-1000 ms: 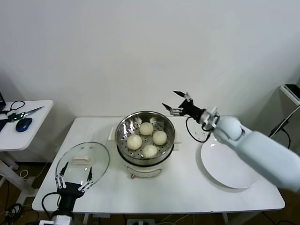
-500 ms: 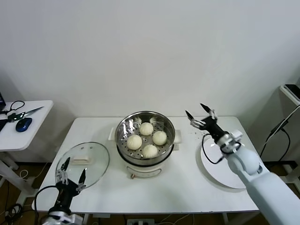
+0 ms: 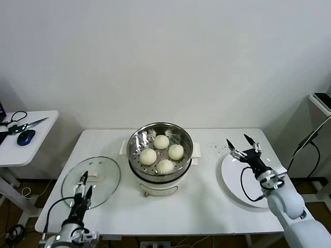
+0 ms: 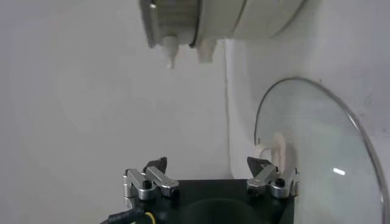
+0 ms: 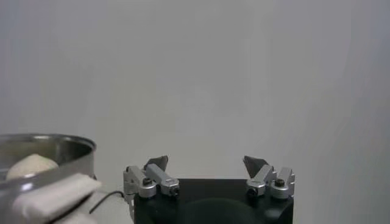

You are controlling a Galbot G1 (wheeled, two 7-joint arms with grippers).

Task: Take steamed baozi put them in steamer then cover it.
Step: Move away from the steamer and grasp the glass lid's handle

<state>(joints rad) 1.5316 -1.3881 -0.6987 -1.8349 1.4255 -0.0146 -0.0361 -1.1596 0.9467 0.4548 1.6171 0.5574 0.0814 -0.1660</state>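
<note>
The steamer (image 3: 135, 156) stands mid-table, uncovered, with four steamed baozi (image 3: 161, 141) on its perforated floor. The cover (image 3: 106, 178), a clear glass lid with a cream handle (image 3: 92, 177), lies flat on the table to its left. My left gripper (image 3: 83, 187) is open and empty over the lid's near part. In the left wrist view the left gripper (image 4: 208, 163) has one fingertip (image 4: 256, 163) next to the lid's handle (image 4: 277, 145). My right gripper (image 3: 238, 140) is open and empty above the far edge of the white plate (image 3: 248, 188). It also shows open in the right wrist view (image 5: 207, 161), with the steamer's rim (image 5: 49, 146) to one side.
The flat white plate lies at the table's right. A small side table (image 3: 36, 139) at far left holds scissors (image 3: 23, 125) and a blue mouse (image 3: 26, 136). A stand with a dark device (image 3: 321, 101) and cables is at far right.
My right gripper has drawn back from beside the steamer, moving right and down to the plate. My left gripper has turned edge-on and shifted slightly over the lid.
</note>
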